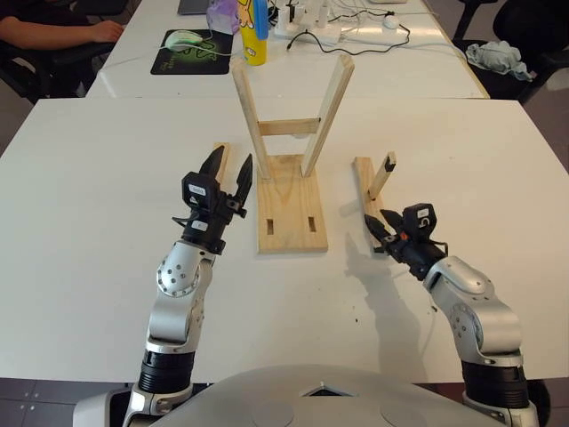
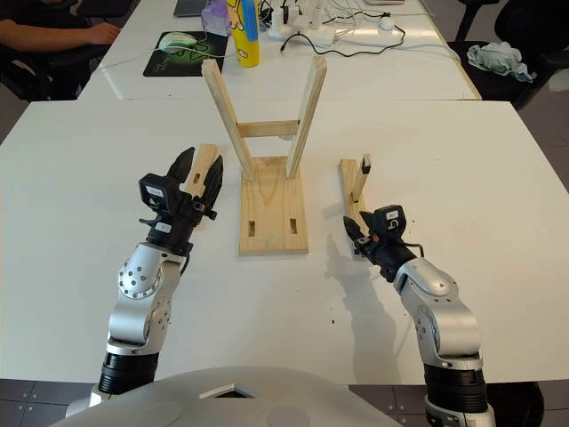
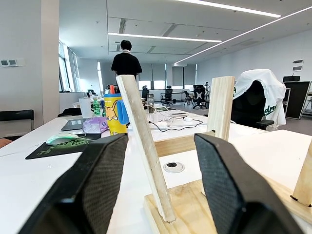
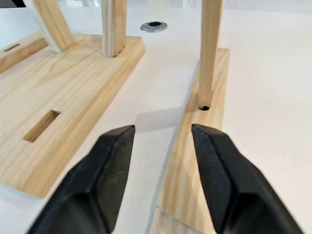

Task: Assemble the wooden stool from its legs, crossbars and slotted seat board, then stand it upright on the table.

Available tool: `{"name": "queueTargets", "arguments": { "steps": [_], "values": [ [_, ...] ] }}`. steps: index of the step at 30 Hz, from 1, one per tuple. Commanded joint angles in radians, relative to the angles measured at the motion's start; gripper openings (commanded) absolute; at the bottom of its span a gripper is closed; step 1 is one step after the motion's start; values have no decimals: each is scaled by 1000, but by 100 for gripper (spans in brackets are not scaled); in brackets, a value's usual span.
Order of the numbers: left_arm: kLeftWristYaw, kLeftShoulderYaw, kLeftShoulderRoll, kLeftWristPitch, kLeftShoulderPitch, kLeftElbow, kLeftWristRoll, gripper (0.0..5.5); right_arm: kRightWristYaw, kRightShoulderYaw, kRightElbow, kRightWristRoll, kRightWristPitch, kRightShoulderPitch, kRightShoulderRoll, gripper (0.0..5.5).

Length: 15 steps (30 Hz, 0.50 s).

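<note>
The seat board is pale honey pine with faint wavy grain, and the legs are the same light wood. The table is plain white. The left gripper and right gripper are both matte black, with a fine dotted texture on the pads. Further back there's a bright yellow and blue bottle, plus a black mouse pad with green swirls.

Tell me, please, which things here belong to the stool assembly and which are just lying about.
Job: slotted seat board; upright leg pair with crossbar; loose leg on the left; loose leg on the right with second crossbar standing in it.
Lying about: yellow bottle; mouse; mouse pad; power strip; crumpled cloth.
</note>
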Motion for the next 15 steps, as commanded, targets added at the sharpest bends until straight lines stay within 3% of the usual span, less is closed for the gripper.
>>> {"name": "queueTargets", "arguments": {
  "steps": [1,4,15],
  "values": [
    [-22,5,17,18,-30,7,-11,251,-76,17,-17,-51,40,-30,17,278],
    [-32,4,19,19,-43,18,-14,251,-127,29,15,-98,42,-71,30,325],
    [-62,7,31,17,-91,52,-27,251,-163,67,178,-170,108,-193,67,328]
  ]
}}
